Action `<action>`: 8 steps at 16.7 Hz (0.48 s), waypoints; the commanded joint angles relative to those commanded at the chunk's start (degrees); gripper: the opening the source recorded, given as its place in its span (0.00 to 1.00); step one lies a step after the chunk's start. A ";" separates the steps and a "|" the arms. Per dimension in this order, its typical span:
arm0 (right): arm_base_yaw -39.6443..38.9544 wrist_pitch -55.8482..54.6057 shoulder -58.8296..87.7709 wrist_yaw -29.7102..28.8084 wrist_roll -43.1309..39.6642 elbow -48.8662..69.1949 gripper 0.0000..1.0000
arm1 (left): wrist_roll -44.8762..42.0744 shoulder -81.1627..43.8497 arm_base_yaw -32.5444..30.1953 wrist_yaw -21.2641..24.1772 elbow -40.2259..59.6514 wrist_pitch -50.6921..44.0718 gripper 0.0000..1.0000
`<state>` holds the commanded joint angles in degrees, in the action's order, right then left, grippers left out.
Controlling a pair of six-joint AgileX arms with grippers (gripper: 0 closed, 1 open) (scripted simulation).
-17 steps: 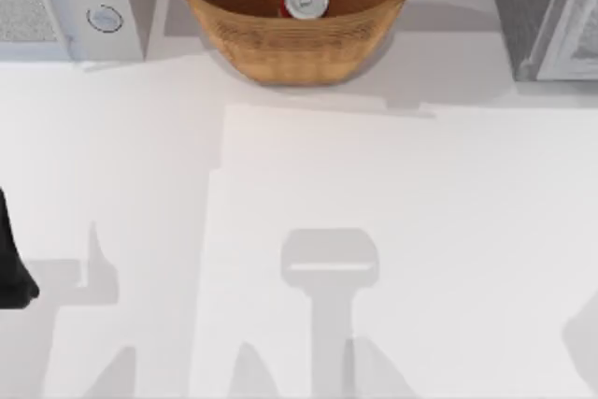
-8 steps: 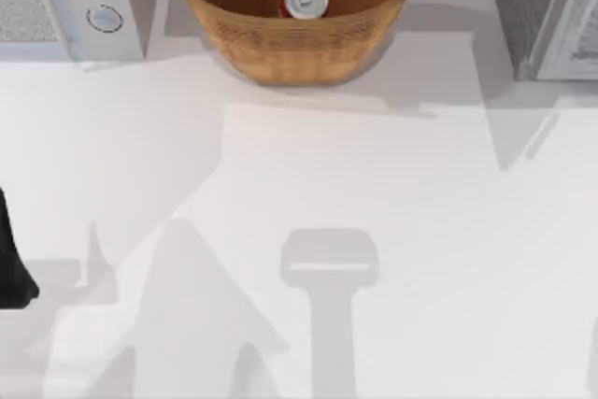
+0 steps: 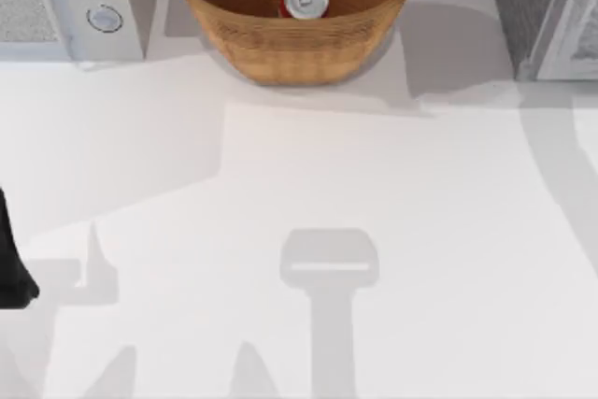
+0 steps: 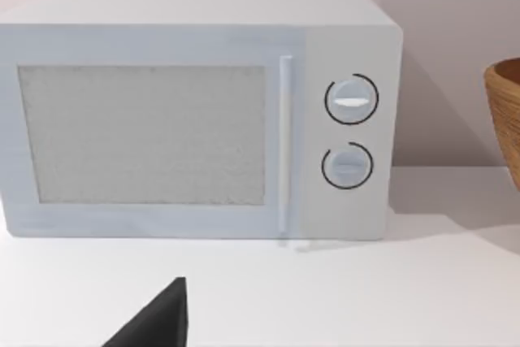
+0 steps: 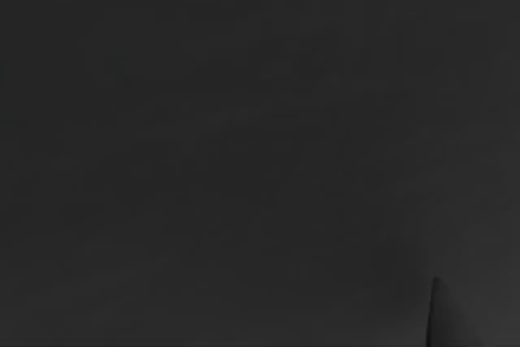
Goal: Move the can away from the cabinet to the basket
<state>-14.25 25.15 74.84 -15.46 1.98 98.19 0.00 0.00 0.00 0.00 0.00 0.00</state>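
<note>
The can (image 3: 305, 0), with its silver top and red side, stands upright inside the basket (image 3: 280, 49), a tan woven bowl at the back middle of the table. The cabinet (image 3: 528, 7), dark grey and speckled with a pale framed door, is at the back right corner, well apart from the can. My left arm (image 3: 11, 268) is parked at the table's left edge, far from the basket. A dark part of the left gripper (image 4: 154, 323) shows in the left wrist view, along with the basket's rim (image 4: 505, 111). The right wrist view is dark.
A light grey microwave (image 3: 65, 2) with two round knobs stands at the back left, beside the basket. It fills much of the left wrist view (image 4: 195, 111). The white table (image 3: 308, 184) carries only soft shadows across its middle and front.
The shadows on the table have shifted, and a broad one now runs down the right side. The can, the basket and the left arm have not moved.
</note>
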 joint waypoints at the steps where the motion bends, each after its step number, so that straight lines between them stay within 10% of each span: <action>1: -3.10 0.03 -0.17 -2.97 -0.24 0.07 1.00 | 0.00 0.00 0.00 0.00 0.00 0.00 1.00; 8: -11.10 0.00 -0.81 -10.53 -0.86 0.42 1.00 | 0.00 0.00 0.00 0.00 0.00 0.00 1.00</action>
<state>-25.36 25.15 74.04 -25.99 1.11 98.61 0.00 0.00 0.00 0.00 0.00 0.00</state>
